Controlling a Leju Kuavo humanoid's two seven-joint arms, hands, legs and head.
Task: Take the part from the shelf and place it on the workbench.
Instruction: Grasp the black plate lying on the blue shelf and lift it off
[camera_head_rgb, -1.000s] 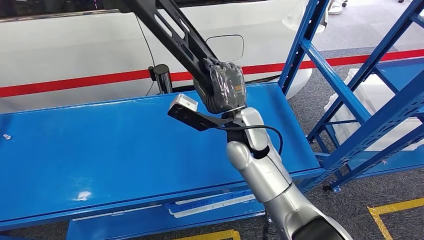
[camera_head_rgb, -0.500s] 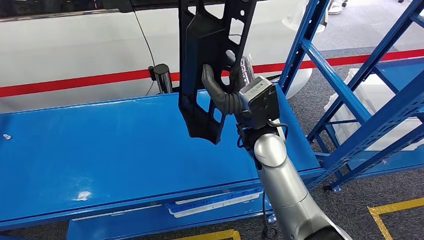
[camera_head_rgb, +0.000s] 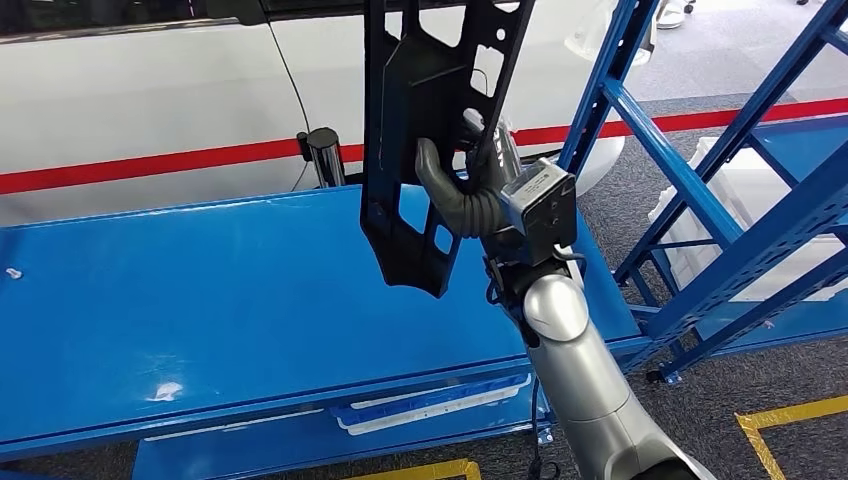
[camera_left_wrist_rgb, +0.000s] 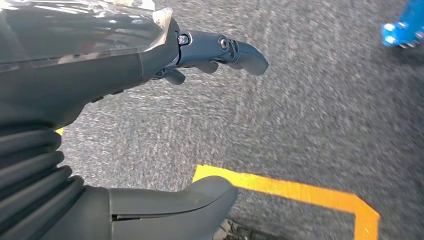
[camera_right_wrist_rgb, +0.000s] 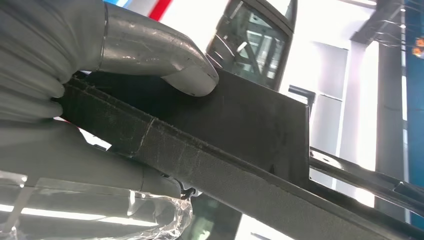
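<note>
My right hand (camera_head_rgb: 470, 195) grips a long black plastic part (camera_head_rgb: 425, 130) with cut-out holes and holds it nearly upright above the right half of the blue workbench (camera_head_rgb: 200, 300). The part's lower end hangs a little above the bench top; its upper end runs out of the head view. Seen from the right wrist, the grey thumb (camera_right_wrist_rgb: 165, 60) presses on the part's flat black face (camera_right_wrist_rgb: 240, 120). My left hand (camera_left_wrist_rgb: 150, 60) hangs over grey carpet with its fingers apart and nothing in it.
A blue steel shelf frame (camera_head_rgb: 720, 180) stands right of the bench, with a white part (camera_head_rgb: 740, 200) lying behind its braces. A white car body (camera_head_rgb: 150, 90) with a red stripe is behind the bench. Yellow floor tape (camera_left_wrist_rgb: 300, 192) marks the carpet.
The right wrist has turned and the part has swung from a leftward slant to nearly upright. Over the last half second the hand and part drifted slightly right.
</note>
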